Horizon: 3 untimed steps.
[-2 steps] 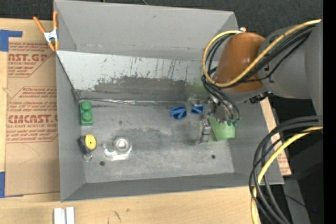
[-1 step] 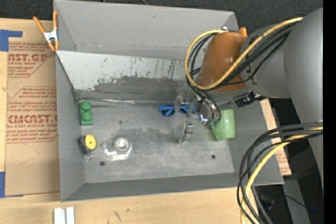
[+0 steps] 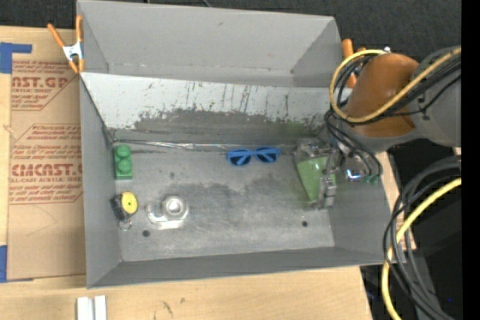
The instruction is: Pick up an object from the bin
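We read print in red letters on the cardboard (image 3: 41,183) that lies left of the bin (image 3: 96,176). Near its top stands a large word, cut by the cardboard's edge, that ends in "CAST.GP". Lower, a second large word reads about as "CHACAST"; of its first letters we are not sure. Directly under it a smaller line contains "CAST ACRYLIC"; its end we cannot tell. The small slanted lines between are too fine to read.

Sunglasses (image 3: 253,156) back centre, block (image 3: 122,162) far left, fitting (image 3: 169,210) front left, packet (image 3: 307,176) right
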Each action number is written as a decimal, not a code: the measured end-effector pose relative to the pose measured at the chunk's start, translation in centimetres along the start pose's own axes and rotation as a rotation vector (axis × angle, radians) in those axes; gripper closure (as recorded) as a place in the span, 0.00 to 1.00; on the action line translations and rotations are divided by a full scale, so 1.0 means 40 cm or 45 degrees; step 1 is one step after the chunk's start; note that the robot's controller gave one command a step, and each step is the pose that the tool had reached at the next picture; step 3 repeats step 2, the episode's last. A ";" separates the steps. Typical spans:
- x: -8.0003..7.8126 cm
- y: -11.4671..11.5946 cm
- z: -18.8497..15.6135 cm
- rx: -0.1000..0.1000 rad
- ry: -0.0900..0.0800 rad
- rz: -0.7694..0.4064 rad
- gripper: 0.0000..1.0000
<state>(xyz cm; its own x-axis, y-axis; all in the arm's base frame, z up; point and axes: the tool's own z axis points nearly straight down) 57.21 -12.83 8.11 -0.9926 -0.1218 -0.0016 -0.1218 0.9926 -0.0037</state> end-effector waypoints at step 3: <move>0.097 0.046 -0.429 -0.001 -0.010 0.022 1.00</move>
